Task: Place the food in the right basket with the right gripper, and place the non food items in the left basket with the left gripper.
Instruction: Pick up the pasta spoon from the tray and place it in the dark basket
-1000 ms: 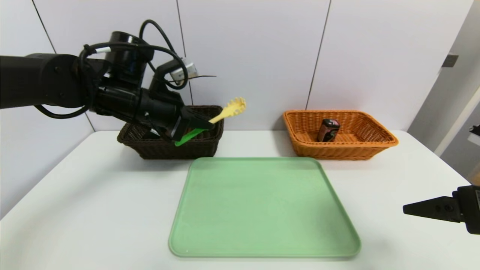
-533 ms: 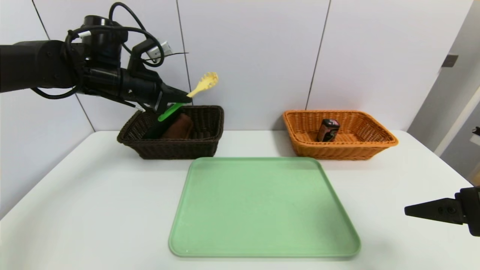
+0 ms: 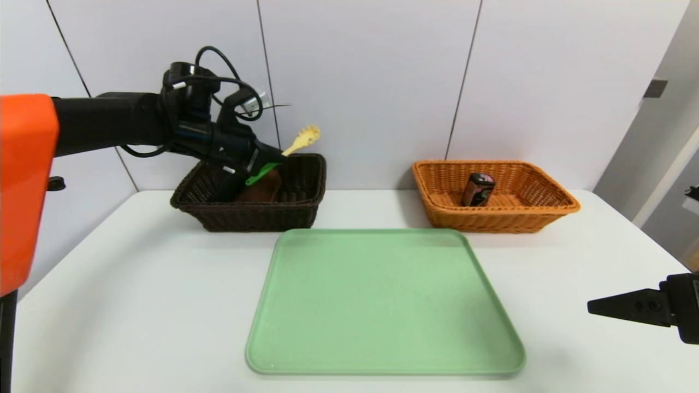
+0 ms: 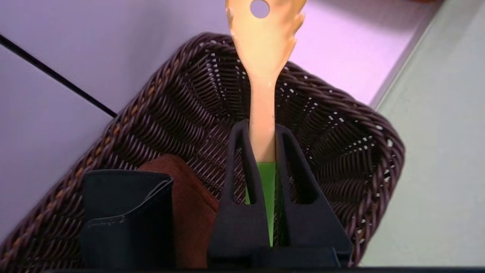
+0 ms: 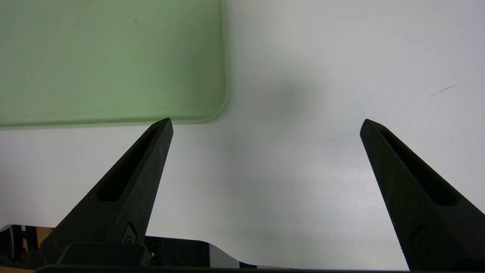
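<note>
Lowered, the left gripper [image 4: 262, 125] has its jaws clamped on the pasta spoon [image 4: 263, 102].

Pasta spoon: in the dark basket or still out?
Out: the left gripper is shut on the pasta spoon, holding it above the dark basket.

My head camera looks forward and down from above the near side of the table [image 3: 136, 305], with the dark basket [image 3: 248, 215] at eleven o'clock and the orange basket [image 3: 497, 221] at one. My left wrist camera peers closely down into that dark basket; my right looks down at the table near the tray [image 3: 382, 300]. Head and right wrist views share the tray's five o'clock corner.
</note>
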